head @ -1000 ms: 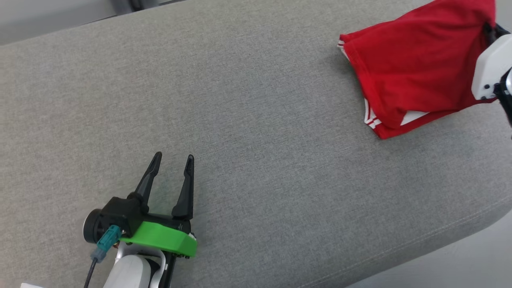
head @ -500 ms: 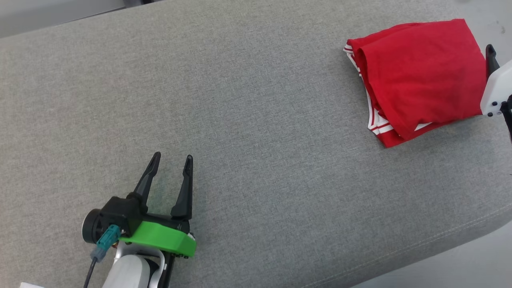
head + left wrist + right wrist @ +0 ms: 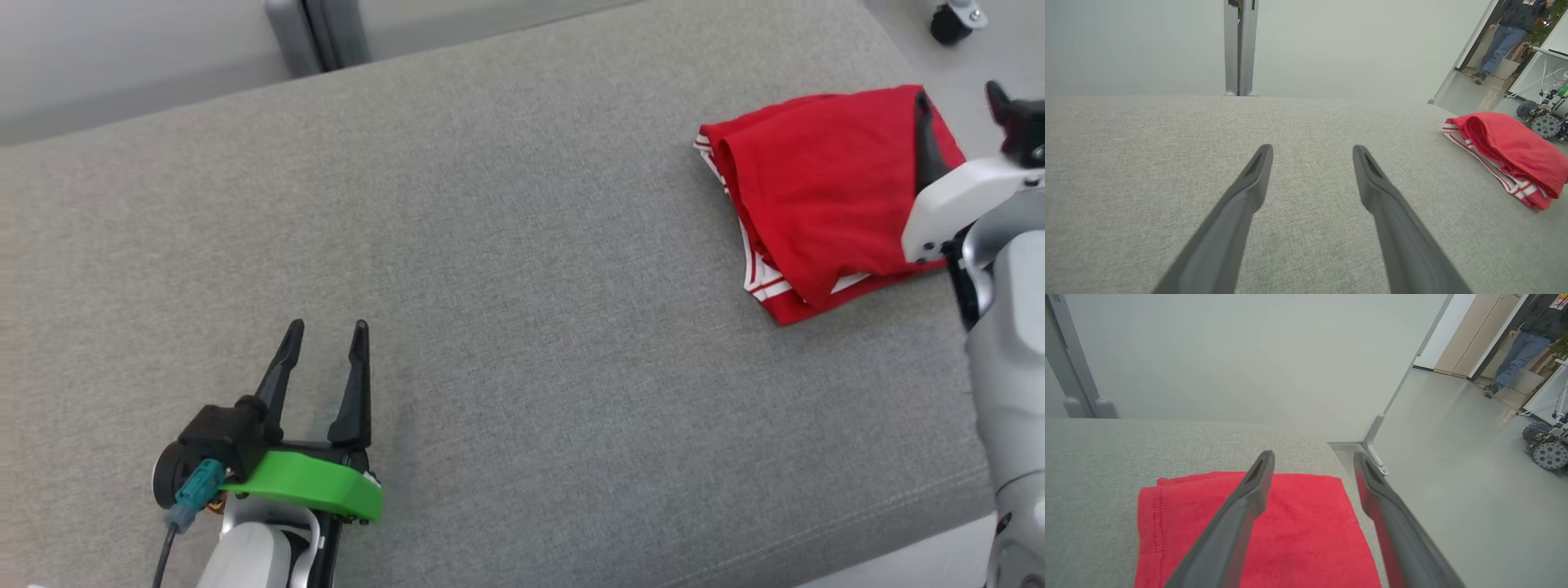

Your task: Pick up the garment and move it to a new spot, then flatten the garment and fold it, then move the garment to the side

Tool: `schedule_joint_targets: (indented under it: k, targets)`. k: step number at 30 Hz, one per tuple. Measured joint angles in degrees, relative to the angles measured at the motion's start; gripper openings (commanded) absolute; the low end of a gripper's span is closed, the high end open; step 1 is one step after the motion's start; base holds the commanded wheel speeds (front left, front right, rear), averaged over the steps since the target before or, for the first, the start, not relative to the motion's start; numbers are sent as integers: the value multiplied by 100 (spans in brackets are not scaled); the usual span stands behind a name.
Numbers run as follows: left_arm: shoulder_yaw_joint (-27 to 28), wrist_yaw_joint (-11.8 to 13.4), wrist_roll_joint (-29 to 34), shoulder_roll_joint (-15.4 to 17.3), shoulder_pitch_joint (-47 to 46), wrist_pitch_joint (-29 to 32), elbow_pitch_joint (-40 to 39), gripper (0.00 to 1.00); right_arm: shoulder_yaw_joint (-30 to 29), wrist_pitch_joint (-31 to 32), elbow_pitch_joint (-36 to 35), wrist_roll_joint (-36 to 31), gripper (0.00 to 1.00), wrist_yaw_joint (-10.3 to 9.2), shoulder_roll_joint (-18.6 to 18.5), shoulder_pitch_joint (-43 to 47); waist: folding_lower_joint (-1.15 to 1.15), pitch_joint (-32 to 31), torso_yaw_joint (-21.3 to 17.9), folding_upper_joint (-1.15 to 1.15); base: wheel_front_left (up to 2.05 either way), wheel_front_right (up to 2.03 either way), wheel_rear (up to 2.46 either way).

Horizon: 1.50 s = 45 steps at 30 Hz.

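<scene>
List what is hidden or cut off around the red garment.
- Head view: lower right corner of the red garment, behind the right hand.
- Right wrist view: near part of the garment, cut by the bottom edge.
- Left wrist view: upper part of the person, cut by the top edge.

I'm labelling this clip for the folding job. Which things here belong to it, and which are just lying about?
Belong to the job: red garment, folded on the grey cushion; right gripper, open by its edge; left gripper, open, apart from it.
Just about: wheeled machine; person; metal post.
</scene>
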Motion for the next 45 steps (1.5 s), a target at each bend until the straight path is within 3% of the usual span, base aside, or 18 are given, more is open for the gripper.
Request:
schedule_joint_targets:
  k: [9, 14, 23, 31, 45]
  targets:
    - [412, 0, -126, -153, 279, -8, 89, 100, -71, -275, -499, 8, 100, 0, 622, 1012, 0, -551, 310, 0, 0, 0, 0]
    - [597, 0, -188, -216, 632, -8, 59, 100, -13, -280, -1321, 124, 100, 0, 847, 1842, 0, -819, 596, 0, 0, 0, 0]
    - [765, 0, -252, -243, 1207, -8, -133, 100, 700, -280, -2225, 1088, 100, 0, 899, 3223, 0, -1174, 1001, 0, 0, 0, 0]
    - [735, 35, -383, -246, 1596, -8, -324, 100, 954, -280, -2760, 1684, 100, 0, 900, 4125, 0, -1343, 1162, 0, 0, 0, 0]
    - [597, 134, -438, -248, 1707, -8, -463, 100, 1157, -280, -3018, 1852, 100, 0, 899, 4452, 0, -1376, 1143, 1, 0, 0, 0]
